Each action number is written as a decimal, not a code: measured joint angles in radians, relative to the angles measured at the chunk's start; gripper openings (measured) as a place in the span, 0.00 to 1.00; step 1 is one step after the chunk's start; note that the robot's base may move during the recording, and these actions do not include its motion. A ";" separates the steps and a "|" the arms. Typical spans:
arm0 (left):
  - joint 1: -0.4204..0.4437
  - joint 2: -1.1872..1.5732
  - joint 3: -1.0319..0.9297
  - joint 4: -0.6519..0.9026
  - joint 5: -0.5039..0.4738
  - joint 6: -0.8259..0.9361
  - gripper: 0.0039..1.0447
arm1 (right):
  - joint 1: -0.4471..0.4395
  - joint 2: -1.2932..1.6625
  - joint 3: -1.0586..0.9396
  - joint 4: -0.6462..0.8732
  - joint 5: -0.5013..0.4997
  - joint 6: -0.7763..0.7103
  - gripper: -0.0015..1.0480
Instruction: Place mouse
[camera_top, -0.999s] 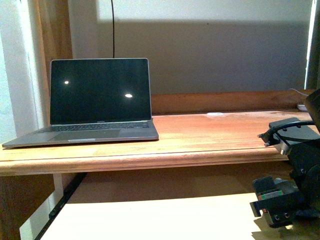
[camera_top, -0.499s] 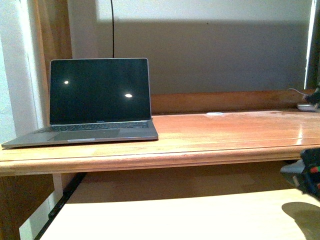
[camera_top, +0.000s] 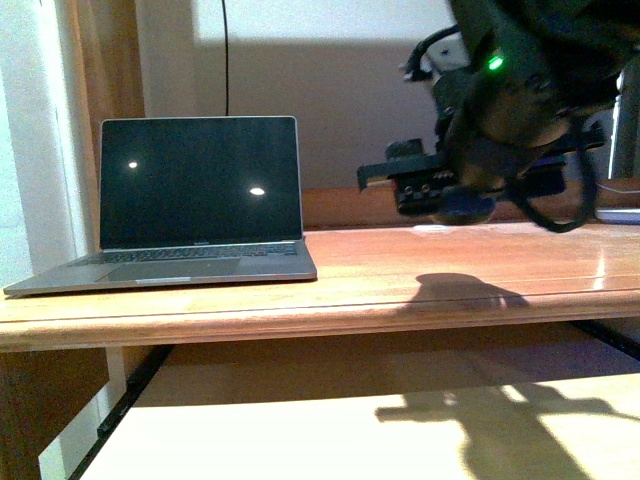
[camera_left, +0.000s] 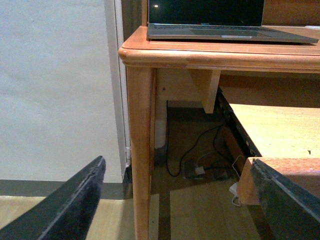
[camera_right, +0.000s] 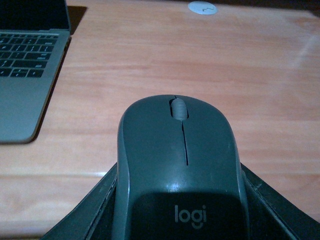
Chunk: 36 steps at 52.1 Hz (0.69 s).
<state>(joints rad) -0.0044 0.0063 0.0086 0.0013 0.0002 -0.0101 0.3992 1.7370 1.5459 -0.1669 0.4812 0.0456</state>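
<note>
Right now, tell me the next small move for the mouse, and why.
Probably lower the right gripper straight down: it holds the mouse in the air over bare desk, beside the laptop.

An open slim grey laptop (camera_top: 200, 190) sits on the left part of the reddish wooden table (camera_top: 420, 285), its back towards the wall; to its right the right gripper (camera_right: 181, 212) hangs above the table top; the dark grey oval wireless mouse (camera_right: 180, 160) lies between its fingers (camera_right: 97, 205), touching both, clear of the wood; a small white round disc (camera_right: 202, 7) lies further back, near the rear rail; a flat white device (camera_top: 620, 214) rests at the far right; a pale wooden lower shelf (camera_top: 300, 430) runs under the table top; the left gripper (camera_left: 175, 200) is low beside the table's front leg (camera_left: 140, 150), fingers wide apart.
</note>
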 joint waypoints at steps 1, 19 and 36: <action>0.000 0.000 0.000 0.000 0.000 0.000 0.92 | 0.002 0.014 0.013 -0.003 0.006 -0.002 0.53; 0.000 0.000 0.000 0.000 0.000 0.002 0.93 | 0.022 0.265 0.211 0.052 0.107 -0.039 0.53; 0.000 0.000 0.000 0.000 0.000 0.002 0.93 | 0.077 0.303 0.192 0.130 0.141 -0.002 0.70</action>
<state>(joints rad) -0.0044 0.0063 0.0090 0.0013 0.0002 -0.0082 0.4759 2.0396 1.7374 -0.0368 0.6224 0.0441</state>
